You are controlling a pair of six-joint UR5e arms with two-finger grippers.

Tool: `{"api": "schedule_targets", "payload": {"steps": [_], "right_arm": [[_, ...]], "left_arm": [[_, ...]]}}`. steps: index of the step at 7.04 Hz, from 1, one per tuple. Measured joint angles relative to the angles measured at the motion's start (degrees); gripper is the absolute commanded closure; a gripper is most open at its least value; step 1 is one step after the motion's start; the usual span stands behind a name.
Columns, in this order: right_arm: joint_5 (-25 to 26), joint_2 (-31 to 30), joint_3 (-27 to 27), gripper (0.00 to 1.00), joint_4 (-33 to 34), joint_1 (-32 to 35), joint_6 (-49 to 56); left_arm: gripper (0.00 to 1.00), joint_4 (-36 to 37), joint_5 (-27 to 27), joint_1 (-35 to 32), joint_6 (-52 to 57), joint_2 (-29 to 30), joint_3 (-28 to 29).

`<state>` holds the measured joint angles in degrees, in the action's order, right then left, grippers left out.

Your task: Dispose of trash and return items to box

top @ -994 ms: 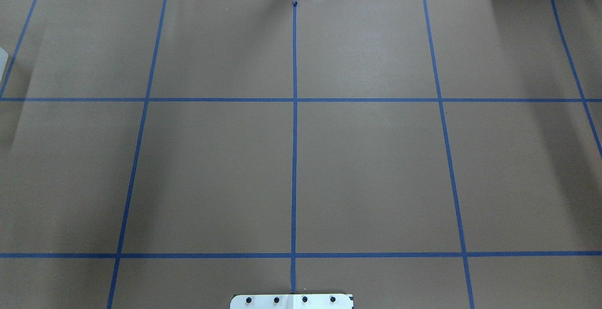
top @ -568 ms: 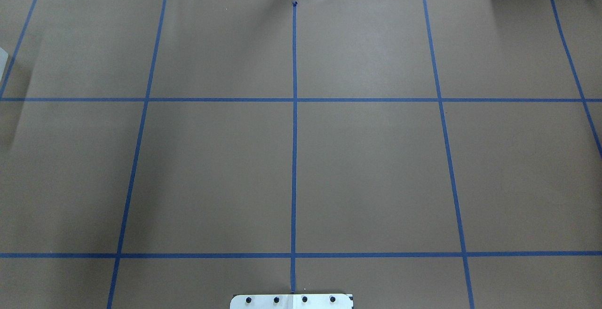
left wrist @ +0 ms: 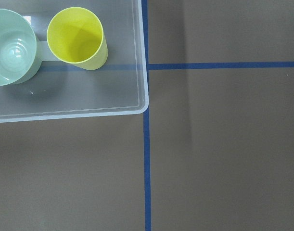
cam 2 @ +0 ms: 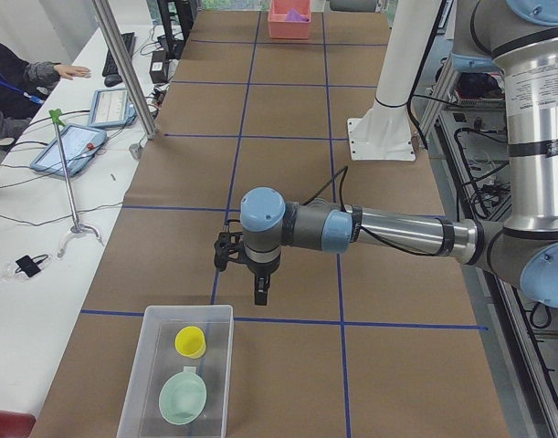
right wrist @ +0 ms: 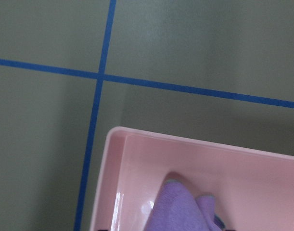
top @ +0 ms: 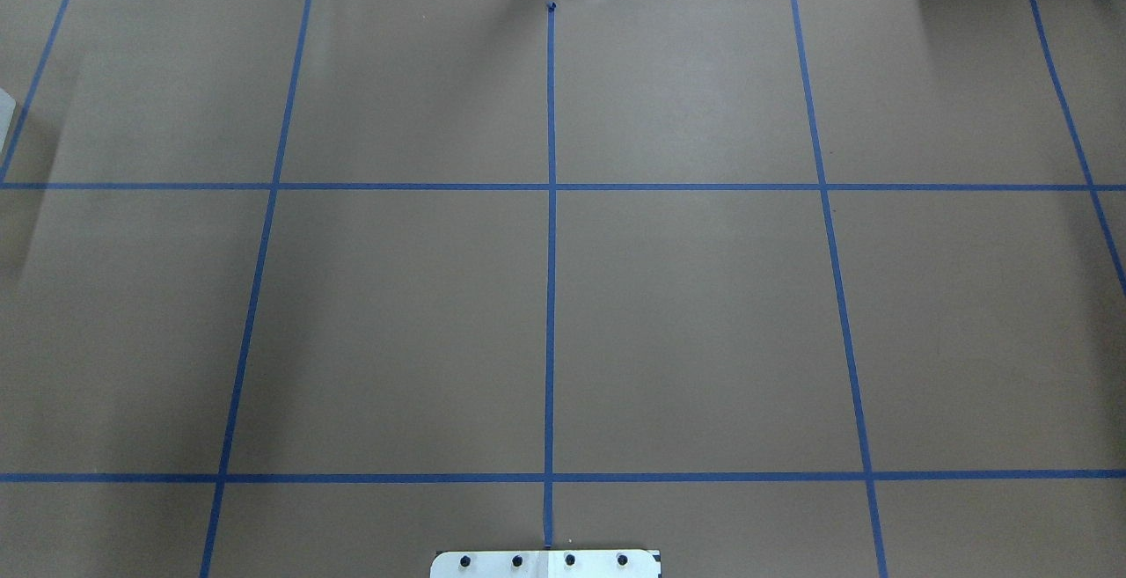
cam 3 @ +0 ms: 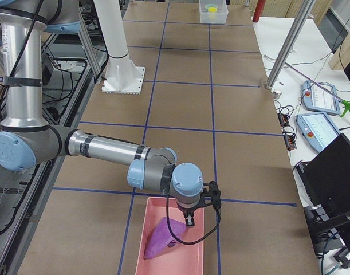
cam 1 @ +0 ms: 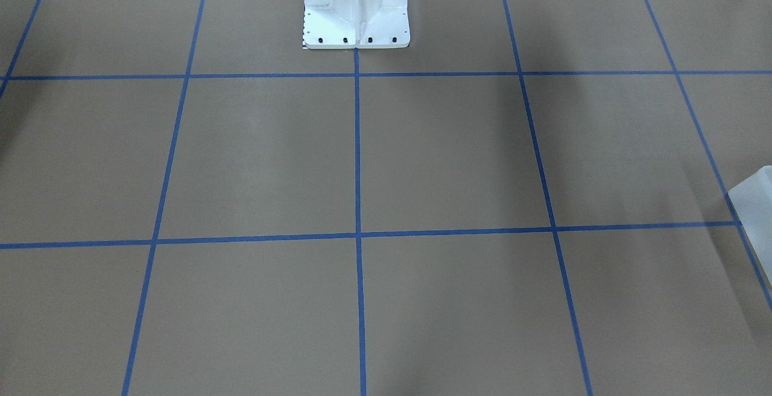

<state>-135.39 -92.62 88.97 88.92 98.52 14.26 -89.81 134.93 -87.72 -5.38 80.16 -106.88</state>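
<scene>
A clear plastic box (cam 2: 187, 309) at the table's left end holds a yellow cup (cam 2: 190, 341) and a mint green cup (cam 2: 183, 399). The left wrist view shows the box (left wrist: 142, 72), the yellow cup (left wrist: 77, 37) and the green cup (left wrist: 12, 48). My left gripper (cam 2: 258, 278) hangs just before the box; I cannot tell whether it is open or shut. A pink bin (cam 3: 186, 259) at the right end holds a crumpled purple piece (cam 3: 160, 238), also in the right wrist view (right wrist: 185, 207). My right gripper (cam 3: 189, 219) hovers over the bin; it is opening.
The white robot pedestal (cam 1: 356, 4) stands at the table's middle rear. A corner of the clear box (cam 1: 754, 203) shows at the front-facing view's right edge. A side desk with tablets (cam 2: 68, 151), a metal pole (cam 2: 123, 68) and an operator's hand (cam 2: 68, 71) lie beyond the table.
In the overhead view the shadow at the table's right edge has shifted. No arm or object enters that view.
</scene>
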Motion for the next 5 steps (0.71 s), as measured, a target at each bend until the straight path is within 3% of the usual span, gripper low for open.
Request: {"api": "schedule_targets", "payload": {"steps": [3, 5], "right_arm": [[-0.2, 1.0, 9.6, 0.0, -0.1, -10.0, -21.0], [1.4, 0.0, 11.7, 0.0, -0.4, -12.3, -24.7]], "left_arm": [[0.01, 0.3, 0.2, 0.0, 0.0, -0.4, 0.4], [0.01, 0.1, -0.1, 0.0, 0.0, -0.7, 0.6]]}}
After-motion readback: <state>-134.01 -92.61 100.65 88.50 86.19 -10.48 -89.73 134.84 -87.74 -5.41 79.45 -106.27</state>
